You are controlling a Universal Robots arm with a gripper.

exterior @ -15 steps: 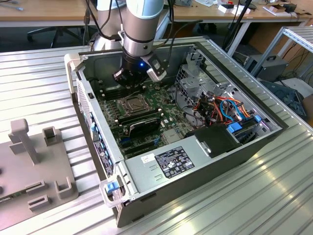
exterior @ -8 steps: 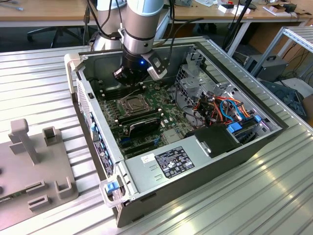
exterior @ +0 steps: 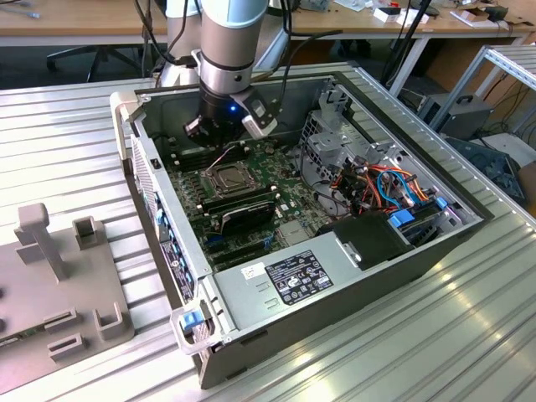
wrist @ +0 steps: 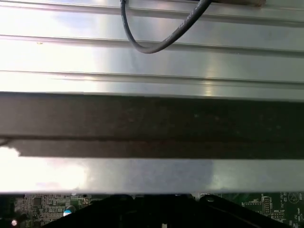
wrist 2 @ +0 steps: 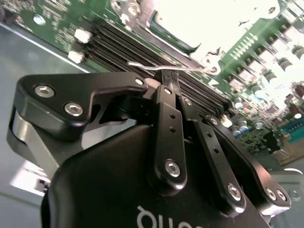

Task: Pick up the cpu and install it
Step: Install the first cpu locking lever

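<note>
Ribbed aluminium table (exterior: 402, 352) carries the open case (exterior: 394, 280), with wooden desks (exterior: 84, 21) behind it. From my seat I see the arm (exterior: 230, 33) drop almost straight down into the far side of the case, a smooth grey tube ending in a black wrist with a blue light. The gripper (exterior: 219, 134) hangs low over the green board (exterior: 276, 163), just beyond the socket (exterior: 228, 177) as the exterior view has it.

The second wrist view gives me the gripper (wrist 2: 170, 76) from behind: a matte black body, bolted linkage bars with bright screw heads, and two slim black fingers (wrist 2: 166, 109) pressed together at the tips. Those tips sit right at a thin bright wire lever (wrist 2: 142, 66) that runs beside the black memory slots (wrist 2: 118, 40). I cannot tell whether they touch it, but they do not pinch it.

The cpu (wrist 2: 209, 21) looks seated in the socket, a flat pale square washed out by glare and ringed by the shiny metal frame (wrist 2: 135, 9).

In the first wrist view I get the dark wall (wrist: 152, 123) of the case, brushed table ribs and a grey cable (wrist: 142, 45) looped over them.

On the exterior view's left lies a matte grey fixture (exterior: 59, 268) with blocky posts. Inside the case sit the boxy grey power supply (exterior: 293, 280) and a tangle of orange and blue wires (exterior: 385, 184)
</note>
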